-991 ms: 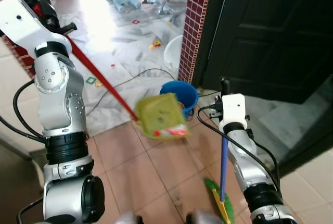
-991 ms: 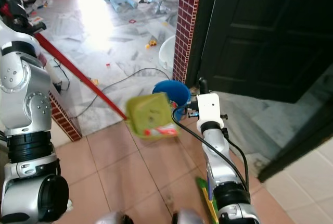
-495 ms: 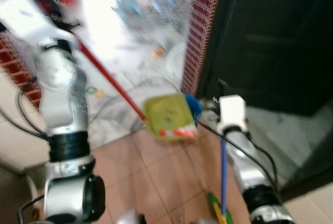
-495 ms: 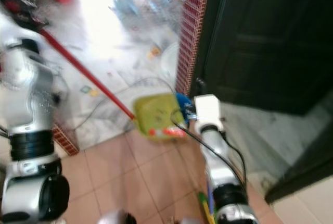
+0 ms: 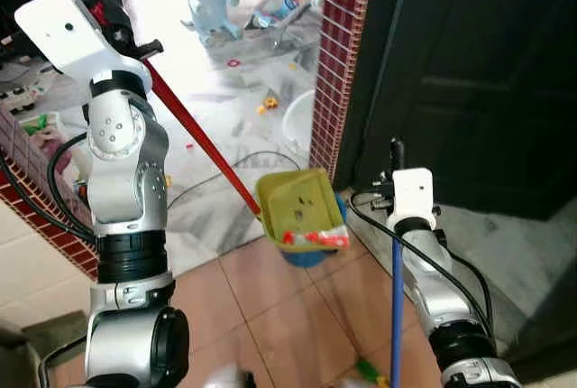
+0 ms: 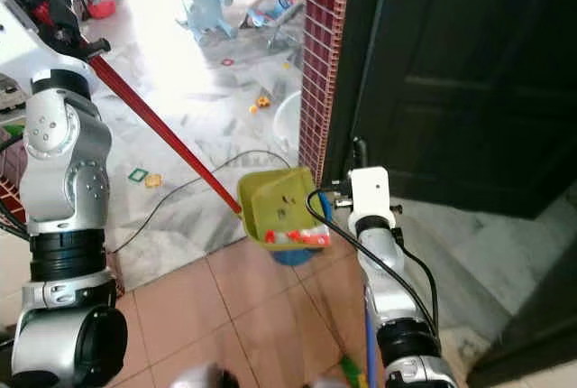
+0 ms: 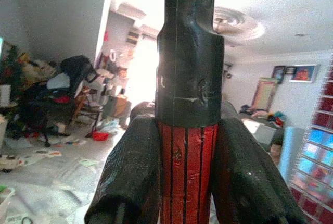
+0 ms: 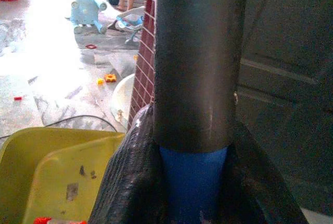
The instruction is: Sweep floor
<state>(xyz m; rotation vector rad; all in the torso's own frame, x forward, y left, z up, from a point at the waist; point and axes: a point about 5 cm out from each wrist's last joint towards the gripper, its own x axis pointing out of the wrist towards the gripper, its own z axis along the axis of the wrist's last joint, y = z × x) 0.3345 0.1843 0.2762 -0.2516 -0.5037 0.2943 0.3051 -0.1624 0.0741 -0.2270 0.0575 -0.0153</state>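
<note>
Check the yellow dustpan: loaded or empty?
Loaded. The yellow dustpan holds red and white bits along its lower edge, lifted over the blue bucket on the red handle in the left gripper.

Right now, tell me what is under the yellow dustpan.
Under the yellow dustpan sits the blue bucket; only its lower rim shows. The pan covers its opening, so its contents cannot be seen.

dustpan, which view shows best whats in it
The right eye view: the yellow dustpan is seen whole and sharp, held above the blue bucket, red and white litter along its low edge. The left eye view shows the same, a bit softer. The right wrist view catches one corner; the left wrist view shows its red handle.
</note>
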